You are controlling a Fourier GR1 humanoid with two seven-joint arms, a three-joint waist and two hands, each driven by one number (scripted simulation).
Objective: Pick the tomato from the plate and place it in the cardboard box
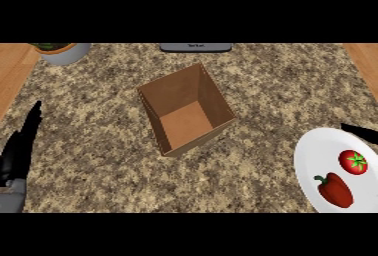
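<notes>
Well, I see the speckled worktop (96,145) filling the frame, with the open cardboard box (188,120) at centre. A white plate (314,155) sits lower right. The left robot hand (18,150) rests at the left edge, fingers straight. On the plate lie a red pepper (336,190) and the tomato (354,162). The right robot hand (360,132) barely shows at the right edge, and I cannot tell its state.
</notes>
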